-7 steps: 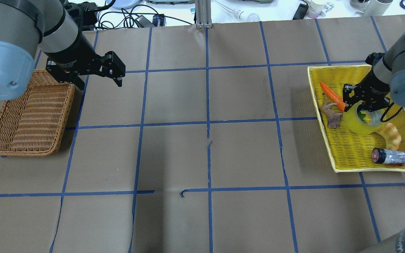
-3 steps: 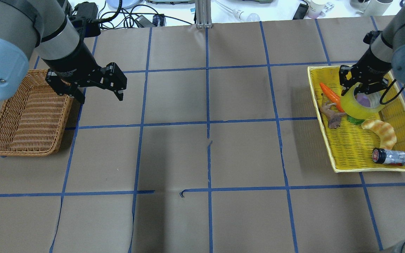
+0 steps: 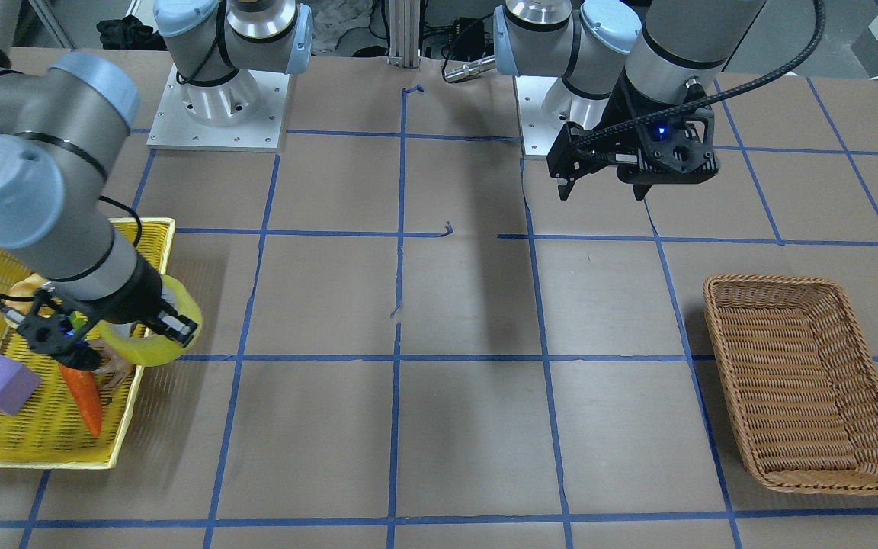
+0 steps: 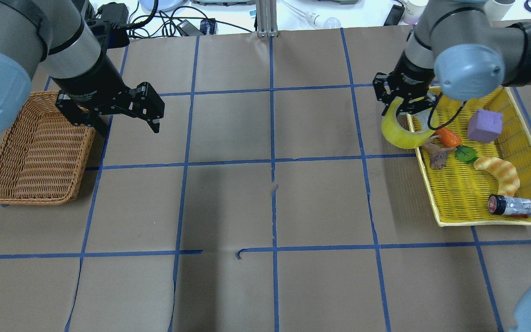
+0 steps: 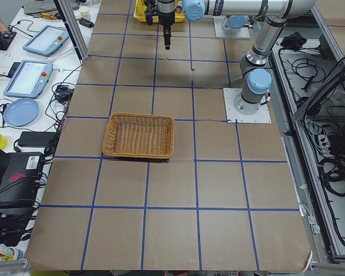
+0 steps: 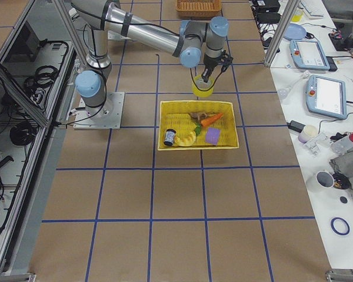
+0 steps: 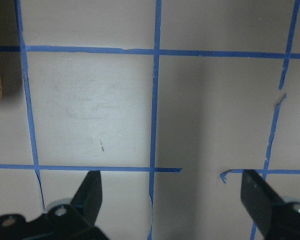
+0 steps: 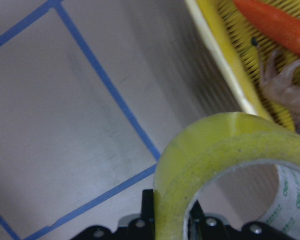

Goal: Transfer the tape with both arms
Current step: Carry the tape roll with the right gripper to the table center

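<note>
Two arms are hanging well apart over the table [image 4: 270, 207]. The right gripper [image 4: 404, 97] is pinching the wall of the tape [image 4: 399, 133], holding it in the air over the left rim of the yellow basket [image 4: 477, 217], at the far right. From overhead only a crescent of the roll is showing, with the wrist hiding the rest, and the wrist camera is cutting off its lower edge. The carrot [image 4: 448, 136] is showing only in part. The left gripper [image 4: 129, 125] is hovering empty with its fingers spread wide, just right of the wicker basket [image 4: 30, 152].

Yellow tape [image 4: 400, 134], orange carrot [image 4: 448, 136], purple block [image 4: 484, 125], yellow basket [image 4: 459, 196]
</note>
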{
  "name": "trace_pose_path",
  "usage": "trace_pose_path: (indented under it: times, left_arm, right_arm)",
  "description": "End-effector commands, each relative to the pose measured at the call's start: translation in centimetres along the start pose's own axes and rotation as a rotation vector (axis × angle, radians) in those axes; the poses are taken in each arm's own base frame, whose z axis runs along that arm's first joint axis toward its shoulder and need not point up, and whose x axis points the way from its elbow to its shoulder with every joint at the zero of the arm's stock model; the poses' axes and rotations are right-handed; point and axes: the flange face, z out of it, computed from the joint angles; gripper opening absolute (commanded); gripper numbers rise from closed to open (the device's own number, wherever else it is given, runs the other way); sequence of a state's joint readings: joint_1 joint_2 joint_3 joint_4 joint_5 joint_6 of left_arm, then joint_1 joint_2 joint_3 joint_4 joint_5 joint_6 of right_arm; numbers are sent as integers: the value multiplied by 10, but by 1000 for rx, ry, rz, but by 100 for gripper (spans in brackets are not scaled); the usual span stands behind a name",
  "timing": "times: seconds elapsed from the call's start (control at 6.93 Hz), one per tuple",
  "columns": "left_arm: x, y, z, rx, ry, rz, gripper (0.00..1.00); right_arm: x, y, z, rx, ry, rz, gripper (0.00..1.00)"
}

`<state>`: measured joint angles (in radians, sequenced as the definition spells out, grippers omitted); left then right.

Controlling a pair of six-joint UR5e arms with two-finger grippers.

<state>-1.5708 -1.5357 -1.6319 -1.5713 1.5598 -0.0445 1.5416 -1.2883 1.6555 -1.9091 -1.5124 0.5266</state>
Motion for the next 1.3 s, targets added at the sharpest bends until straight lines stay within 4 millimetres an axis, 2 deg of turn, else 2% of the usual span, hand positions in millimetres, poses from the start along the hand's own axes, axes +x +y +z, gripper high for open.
trace_pose_path:
  times: [0.0, 0.14, 0.29, 0.43, 0.58, 0.72, 1.01, 1.15]
  left_arm:
    - [0, 0, 1, 1, -2, 0, 100]
    - [-1, -1, 5, -2, -2, -2, 100]
    - [-2, -2, 6, -4, -2, -3, 100]
    - [-2, -2, 7, -7, -2, -5, 100]
    - [-3, -4, 9, -10, -2, -6, 100]
    - [-3, -4, 11, -15, -2, -6, 100]
    - [-2, -5, 13, -18, 7, -8, 100]
    - [-2, -6, 14, -20, 8, -8, 100]
  right_arm:
    - [-88, 89, 27, -40, -14, 82, 0]
    - [-123, 120, 46, -57, -49, 112, 0]
    - [-149, 148, 72, -74, -49, 125, 0]
    - [-170, 176, 97, -94, -45, 143, 0]
    - [-186, 202, 113, -118, -42, 159, 0]
    - [-194, 218, 119, -147, -56, 153, 0]
    - [-200, 230, 127, -208, -72, 151, 0]
    - [-208, 250, 132, -247, -76, 150, 0]
